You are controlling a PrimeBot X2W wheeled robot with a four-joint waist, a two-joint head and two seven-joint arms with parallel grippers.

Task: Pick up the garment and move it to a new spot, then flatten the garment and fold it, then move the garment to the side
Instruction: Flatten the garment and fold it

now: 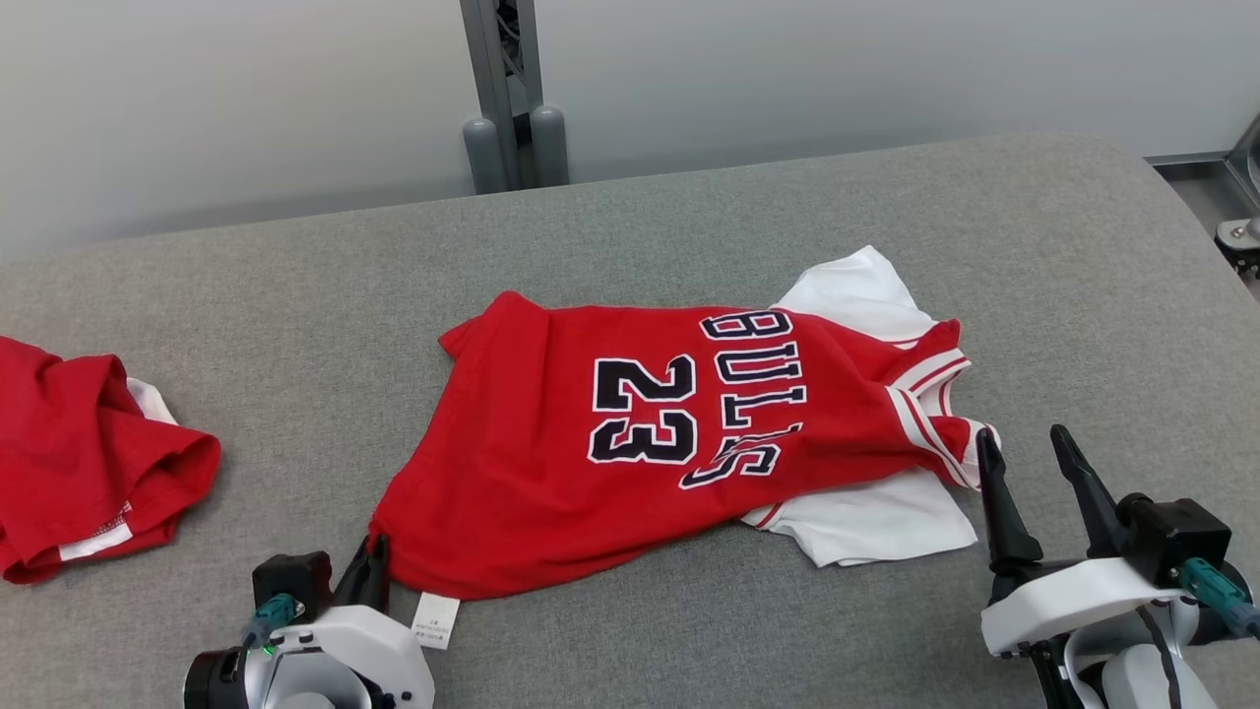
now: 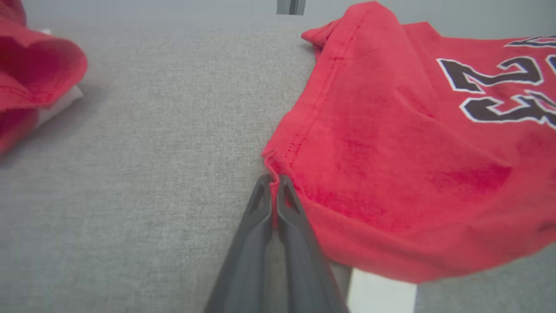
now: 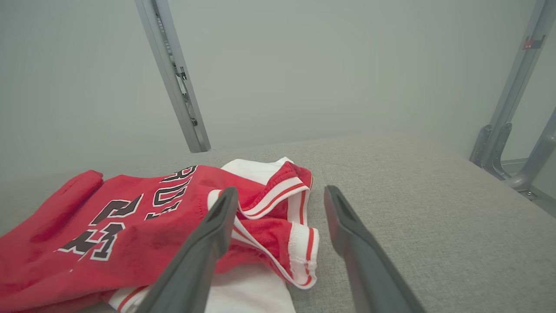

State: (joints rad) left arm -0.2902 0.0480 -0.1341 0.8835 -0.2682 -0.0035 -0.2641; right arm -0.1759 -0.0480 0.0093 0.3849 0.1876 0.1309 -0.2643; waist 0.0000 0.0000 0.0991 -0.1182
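A red garment point(image 1: 630, 443) with "BULLS 23" in black letters and white sleeves lies mostly spread on the grey padded table point(image 1: 689, 217). My left gripper point(image 1: 372, 571) is at its near left hem corner, shut on the fabric; the left wrist view shows the two fingers pinched together point(image 2: 273, 182) on the red hem of the garment point(image 2: 391, 152). My right gripper point(image 1: 1029, 448) stands open just right of the striped neckline, above the table. In the right wrist view its fingers point(image 3: 278, 204) frame the collar of the garment point(image 3: 130, 217) without touching it.
A second red and white piece of clothing point(image 1: 79, 463) lies bunched at the table's left edge, also seen in the left wrist view point(image 2: 34, 74). A grey metal post point(image 1: 507, 89) rises behind the table. A white label point(image 1: 435, 620) hangs from the garment's near hem.
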